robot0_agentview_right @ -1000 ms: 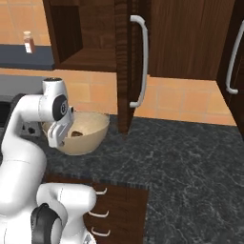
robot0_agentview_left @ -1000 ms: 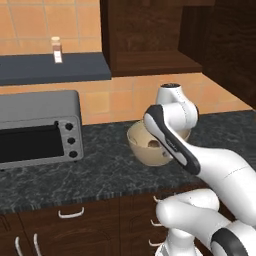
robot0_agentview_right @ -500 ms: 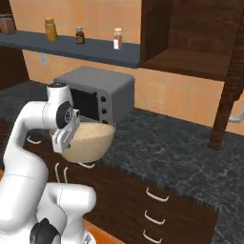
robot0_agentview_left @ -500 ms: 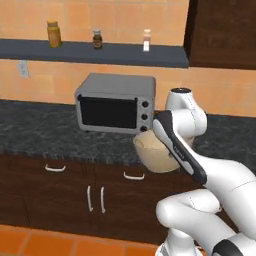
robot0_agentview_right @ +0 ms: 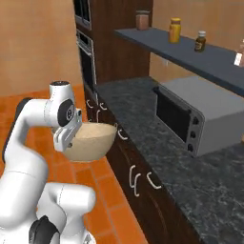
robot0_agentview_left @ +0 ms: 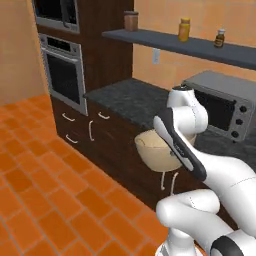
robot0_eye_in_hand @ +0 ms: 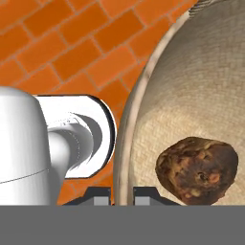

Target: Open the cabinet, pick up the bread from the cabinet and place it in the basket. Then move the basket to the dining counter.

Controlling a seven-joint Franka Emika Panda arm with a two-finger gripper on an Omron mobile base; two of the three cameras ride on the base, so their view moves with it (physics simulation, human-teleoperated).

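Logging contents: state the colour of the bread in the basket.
Dark brown bread, clearest in the hand view.

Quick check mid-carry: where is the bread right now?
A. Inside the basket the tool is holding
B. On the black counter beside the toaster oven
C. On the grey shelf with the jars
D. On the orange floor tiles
A. The hand view shows the bread lying inside the basket, whose rim sits between the tool's fingertips; the base views show that basket carried in the air over the floor.
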